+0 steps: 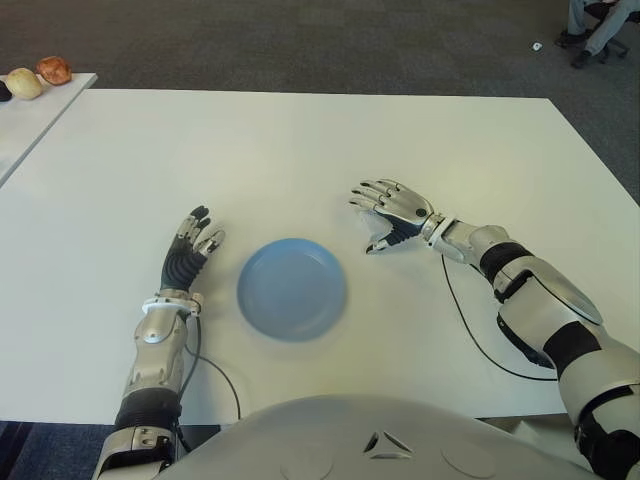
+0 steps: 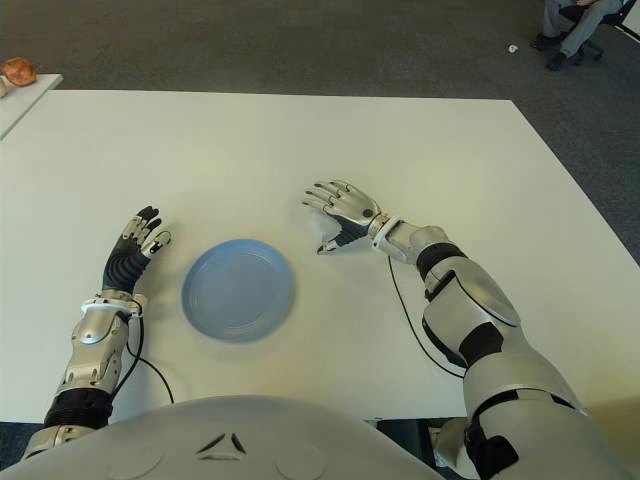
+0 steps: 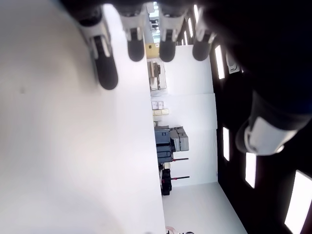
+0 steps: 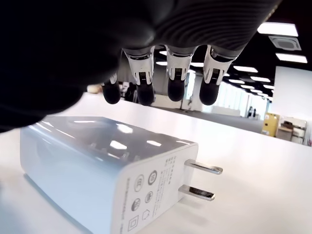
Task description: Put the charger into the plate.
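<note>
Left hand (image 1: pixel 192 243) sits palm sideways on the white table (image 1: pixel 300 140) just left of the blue plate (image 1: pixel 291 287), fingers extended and loose, nothing in it; idle. Plate is bare, so the charger isn't in yet. Right of the plate, the right hand (image 1: pixel 392 212) hovers palm-down with fingers spread, not closed on anything. The charger (image 4: pixel 105 175) is directly under that palm: mostly hidden in both eye views, but the right wrist view shows it lying flat on the table, white block, two metal prongs (image 4: pixel 202 181) sticking out one end, fingertips (image 4: pixel 175 83) hanging above without contact. My read on handling: rigid plastic shell, light, glossy so likely slippery against hard fingers, not fragile. Best grip looks like thumb on one long flat side and fingers on the opposite one, across the body's middle; stay off the prongs. Low profile means fingers must get right down to the tabletop.
</note>
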### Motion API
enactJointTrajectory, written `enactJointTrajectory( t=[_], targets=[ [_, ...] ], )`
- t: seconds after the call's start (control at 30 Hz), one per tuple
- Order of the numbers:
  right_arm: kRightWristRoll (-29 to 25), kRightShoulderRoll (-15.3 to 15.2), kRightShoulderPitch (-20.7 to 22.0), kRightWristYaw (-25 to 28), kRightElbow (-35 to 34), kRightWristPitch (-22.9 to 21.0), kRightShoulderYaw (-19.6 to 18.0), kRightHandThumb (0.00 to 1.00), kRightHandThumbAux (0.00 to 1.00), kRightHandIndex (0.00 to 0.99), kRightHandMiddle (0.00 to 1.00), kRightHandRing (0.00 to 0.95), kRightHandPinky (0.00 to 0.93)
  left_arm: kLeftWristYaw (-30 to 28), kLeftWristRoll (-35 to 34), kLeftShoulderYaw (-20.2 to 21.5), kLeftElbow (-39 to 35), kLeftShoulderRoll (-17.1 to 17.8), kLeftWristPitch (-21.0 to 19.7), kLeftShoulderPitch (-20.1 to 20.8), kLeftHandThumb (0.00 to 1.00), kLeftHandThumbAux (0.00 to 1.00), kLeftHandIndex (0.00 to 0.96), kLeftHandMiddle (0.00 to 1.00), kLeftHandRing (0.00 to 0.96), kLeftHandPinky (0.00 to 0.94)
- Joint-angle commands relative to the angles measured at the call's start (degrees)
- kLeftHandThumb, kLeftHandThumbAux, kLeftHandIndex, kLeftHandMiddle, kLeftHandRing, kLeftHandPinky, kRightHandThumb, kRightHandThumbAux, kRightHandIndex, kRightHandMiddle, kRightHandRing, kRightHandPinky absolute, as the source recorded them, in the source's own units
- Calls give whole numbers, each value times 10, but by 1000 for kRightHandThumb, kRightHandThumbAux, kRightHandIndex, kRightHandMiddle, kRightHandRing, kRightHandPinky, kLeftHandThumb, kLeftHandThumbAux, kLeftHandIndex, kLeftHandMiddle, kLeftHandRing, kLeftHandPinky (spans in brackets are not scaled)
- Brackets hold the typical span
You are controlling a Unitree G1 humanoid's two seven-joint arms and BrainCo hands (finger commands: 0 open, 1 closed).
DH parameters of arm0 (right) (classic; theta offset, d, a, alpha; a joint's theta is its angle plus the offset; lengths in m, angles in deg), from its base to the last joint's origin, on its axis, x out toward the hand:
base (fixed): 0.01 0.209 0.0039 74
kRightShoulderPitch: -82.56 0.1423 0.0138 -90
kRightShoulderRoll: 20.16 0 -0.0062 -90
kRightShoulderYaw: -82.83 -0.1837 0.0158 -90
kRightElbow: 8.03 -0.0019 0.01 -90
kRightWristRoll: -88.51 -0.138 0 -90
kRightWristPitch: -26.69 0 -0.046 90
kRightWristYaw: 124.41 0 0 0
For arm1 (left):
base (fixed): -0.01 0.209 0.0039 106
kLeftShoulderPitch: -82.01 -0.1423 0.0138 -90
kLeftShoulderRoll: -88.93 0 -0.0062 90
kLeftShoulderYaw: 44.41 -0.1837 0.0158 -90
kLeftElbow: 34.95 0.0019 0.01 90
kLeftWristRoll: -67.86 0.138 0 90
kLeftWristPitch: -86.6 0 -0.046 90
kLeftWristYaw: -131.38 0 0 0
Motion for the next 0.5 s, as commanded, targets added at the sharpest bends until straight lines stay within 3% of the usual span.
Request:
enactJointTrajectory(
  t=[0.03,0.5],
  targets=[
    [-4,16,-26,20,13,-4,7,120,376,0,0,0,79,-11,3,-3,24,1,-62,-36,0,568,1,71,58,65],
    [-80,30,-50,78,18,7,-37,101,380,0,0,0,95,-21,-1,0,23,13,-70,-36,0,565,0,71,58,61]
  ],
)
